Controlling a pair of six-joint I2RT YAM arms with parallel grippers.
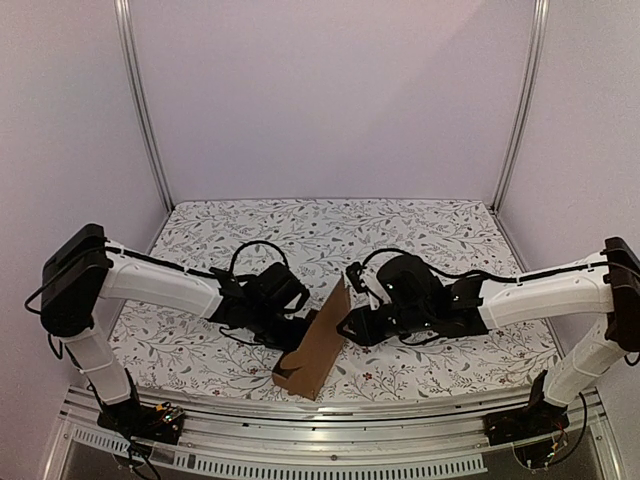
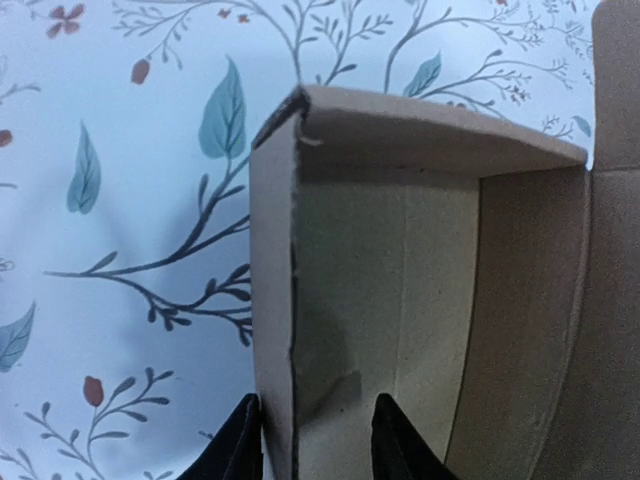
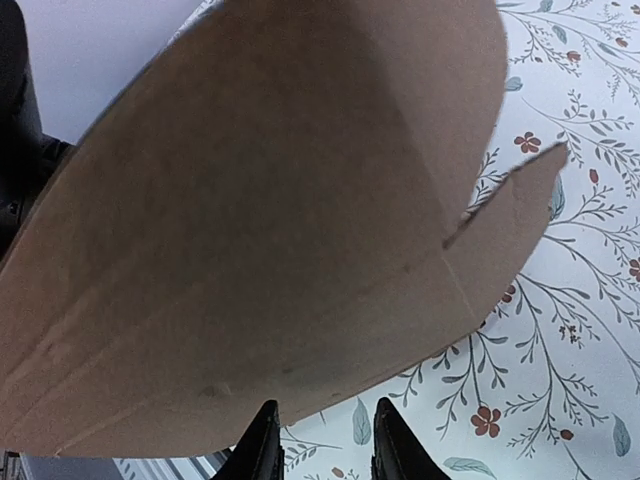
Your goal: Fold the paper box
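The paper box point(image 1: 315, 350) is a brown cardboard piece, partly folded up and standing tilted on the floral cloth between both arms. In the left wrist view the paper box point(image 2: 400, 250) shows its open inside. My left gripper point(image 2: 318, 440) straddles its left wall: the outer finger point(image 2: 240, 445) lies against the wall, and the inner finger point(image 2: 398, 440) stands apart from it. In the right wrist view a broad cardboard panel of the box point(image 3: 260, 220) fills much of the frame. My right gripper point(image 3: 320, 440) sits just under its lower edge, its jaws narrowly apart with only cloth showing between them.
A floral tablecloth point(image 1: 330, 225) covers the table. A metal rail point(image 1: 300, 420) runs along the near edge, close to the box's lower corner. White walls with metal posts point(image 1: 140, 100) enclose the back and sides. Both arms point(image 1: 160, 280) reach inward from the near corners.
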